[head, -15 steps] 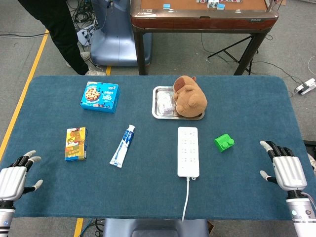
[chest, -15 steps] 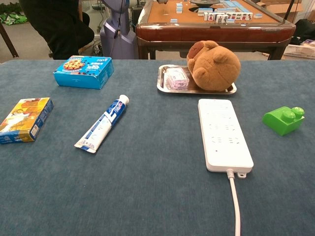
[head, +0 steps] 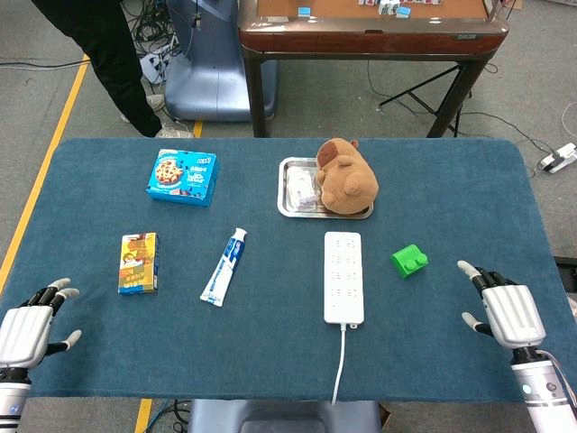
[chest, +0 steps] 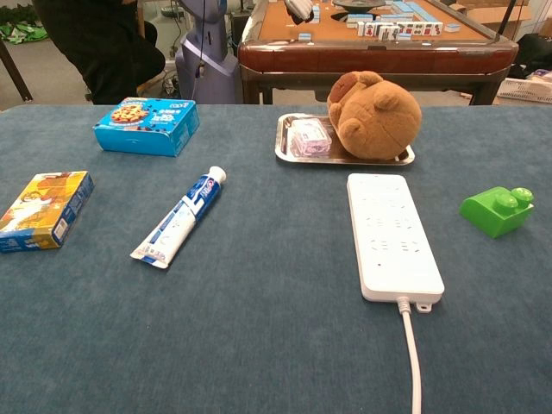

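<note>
Fingers point(head: 470, 271) of right hand point(head: 509, 314) spread, near seemingly studded green block point(head: 409, 262)

The green toy block point(head: 409, 262) with two round studs on top lies flat on the blue cloth, right of the white power strip point(head: 343, 276); the yellow snack box point(head: 138, 262) lies flat near the left edge, left of the toothpaste tube point(head: 224, 267).
</note>
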Action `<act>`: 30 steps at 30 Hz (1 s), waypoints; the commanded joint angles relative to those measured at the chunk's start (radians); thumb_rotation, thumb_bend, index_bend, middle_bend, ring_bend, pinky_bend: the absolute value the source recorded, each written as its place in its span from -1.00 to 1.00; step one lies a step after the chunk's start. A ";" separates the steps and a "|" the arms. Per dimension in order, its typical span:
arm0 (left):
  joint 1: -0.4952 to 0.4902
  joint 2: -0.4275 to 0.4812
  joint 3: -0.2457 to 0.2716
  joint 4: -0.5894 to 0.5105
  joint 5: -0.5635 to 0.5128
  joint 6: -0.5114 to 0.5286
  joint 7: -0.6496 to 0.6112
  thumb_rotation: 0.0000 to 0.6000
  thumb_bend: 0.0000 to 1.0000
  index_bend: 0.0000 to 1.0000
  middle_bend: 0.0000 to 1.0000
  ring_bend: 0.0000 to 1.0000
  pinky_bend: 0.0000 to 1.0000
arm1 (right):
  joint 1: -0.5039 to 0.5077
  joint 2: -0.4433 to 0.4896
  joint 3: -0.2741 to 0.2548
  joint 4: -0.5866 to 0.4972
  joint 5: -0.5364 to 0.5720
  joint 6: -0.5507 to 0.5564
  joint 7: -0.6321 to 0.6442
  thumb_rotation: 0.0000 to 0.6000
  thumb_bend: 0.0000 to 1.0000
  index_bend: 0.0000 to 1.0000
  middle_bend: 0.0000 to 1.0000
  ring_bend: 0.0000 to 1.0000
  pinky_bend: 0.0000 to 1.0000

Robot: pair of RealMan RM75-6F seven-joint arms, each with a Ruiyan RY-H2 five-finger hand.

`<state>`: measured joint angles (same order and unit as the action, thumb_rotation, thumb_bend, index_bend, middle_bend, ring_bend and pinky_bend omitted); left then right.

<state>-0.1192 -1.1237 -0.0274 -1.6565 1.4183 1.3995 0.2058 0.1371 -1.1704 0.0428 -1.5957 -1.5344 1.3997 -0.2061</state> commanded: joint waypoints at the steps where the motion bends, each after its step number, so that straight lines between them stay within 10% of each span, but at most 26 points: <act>1: 0.003 0.001 0.001 -0.003 0.002 0.005 -0.002 1.00 -0.60 -0.28 -0.60 -0.51 -0.11 | 0.031 -0.007 -0.012 -0.005 -0.077 0.004 -0.022 1.00 -0.38 -0.52 0.07 0.22 0.61; 9: 0.007 0.004 0.001 -0.002 -0.004 0.008 0.004 1.00 -0.60 -0.28 -0.60 -0.51 -0.11 | 0.115 0.020 -0.013 -0.143 -0.137 -0.107 -0.239 1.00 0.35 -0.33 0.96 1.00 1.00; 19: 0.011 0.007 -0.002 -0.005 -0.009 0.015 -0.001 1.00 -0.60 -0.28 -0.60 -0.51 -0.11 | 0.219 -0.037 0.001 -0.201 -0.058 -0.301 -0.422 1.00 0.99 -0.30 1.00 1.00 1.00; 30: 0.009 0.012 -0.007 -0.002 -0.028 0.003 -0.007 1.00 -0.61 -0.27 -0.60 -0.51 -0.11 | 0.288 -0.115 -0.001 -0.188 0.041 -0.411 -0.500 1.00 1.00 -0.30 1.00 1.00 1.00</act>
<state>-0.1102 -1.1122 -0.0344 -1.6584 1.3910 1.4033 0.1991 0.4219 -1.2811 0.0429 -1.7858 -1.4971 0.9925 -0.7020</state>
